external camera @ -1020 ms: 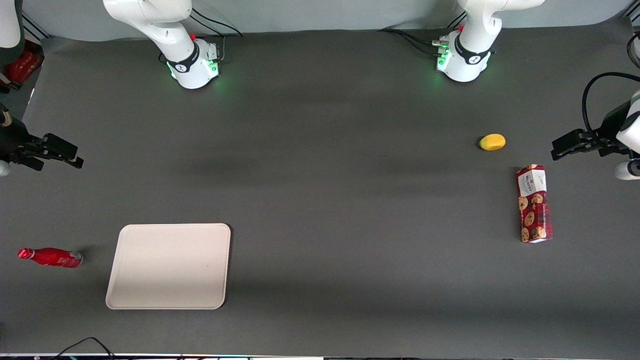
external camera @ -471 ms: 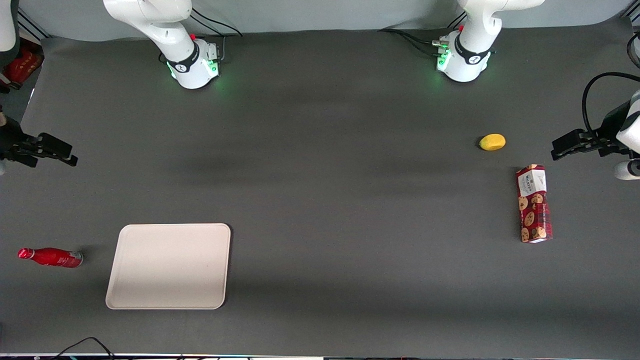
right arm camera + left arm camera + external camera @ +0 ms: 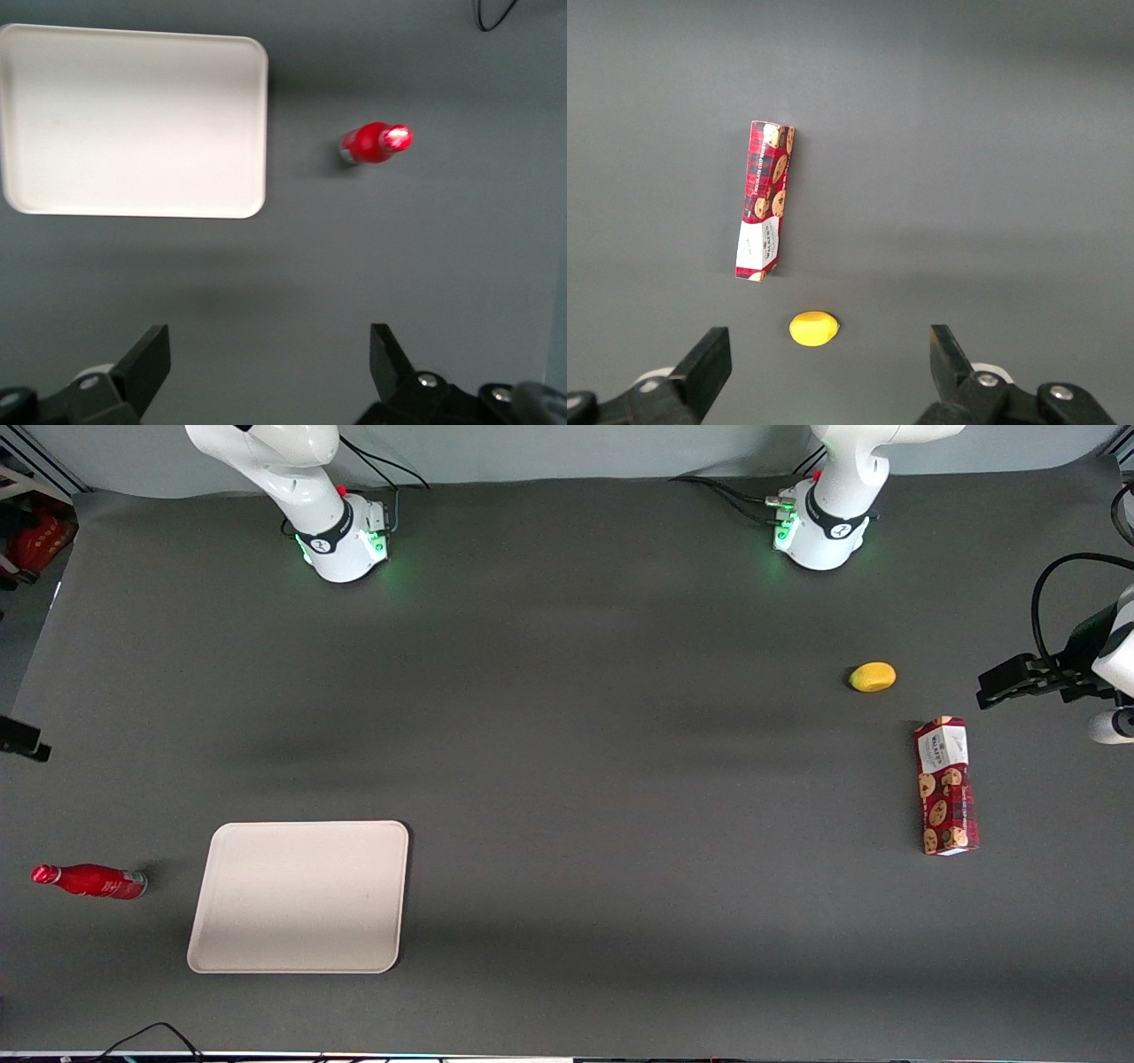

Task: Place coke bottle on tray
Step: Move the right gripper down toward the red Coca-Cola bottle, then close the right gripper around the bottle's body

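Since the earlier frame, the gripper (image 3: pixel 270 367) has slid out toward the working arm's end of the worktop (image 3: pixel 567 735), nearly leaving the front view.

Its fingers are spread wide and hold nothing, hanging above the dark grey mat. The coke bottle (image 3: pixel 90 880) lies just beside the cream-white tray (image 3: pixel 299 895), apart from it; a lemon (image 3: pixel 873 677) and cookie box (image 3: pixel 947 786) sit toward the parked arm's end.

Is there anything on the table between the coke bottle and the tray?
No. In the right wrist view, only bare dark table separates the coke bottle from the tray; the open tool hovers above.
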Controlling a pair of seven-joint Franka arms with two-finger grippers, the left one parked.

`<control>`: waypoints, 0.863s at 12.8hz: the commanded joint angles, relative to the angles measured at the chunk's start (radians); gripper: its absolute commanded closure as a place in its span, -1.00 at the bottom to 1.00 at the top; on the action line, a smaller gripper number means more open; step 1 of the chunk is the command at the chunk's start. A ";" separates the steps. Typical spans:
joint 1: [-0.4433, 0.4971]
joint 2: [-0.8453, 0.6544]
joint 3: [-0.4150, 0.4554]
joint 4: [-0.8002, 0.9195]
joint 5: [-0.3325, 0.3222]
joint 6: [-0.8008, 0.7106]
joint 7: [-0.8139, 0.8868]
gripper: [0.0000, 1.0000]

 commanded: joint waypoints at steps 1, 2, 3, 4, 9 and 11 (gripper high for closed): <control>-0.047 0.214 0.005 0.217 -0.014 0.012 -0.055 -1.00; -0.064 0.264 0.007 0.252 -0.014 0.042 -0.059 -1.00; -0.070 0.300 0.007 0.263 -0.014 0.080 -0.059 -1.00; -0.075 0.333 0.007 0.263 -0.012 0.131 -0.056 -1.00; -0.127 0.462 0.016 0.262 0.001 0.334 -0.057 -1.00; -0.141 0.487 0.024 0.258 0.015 0.363 -0.057 -1.00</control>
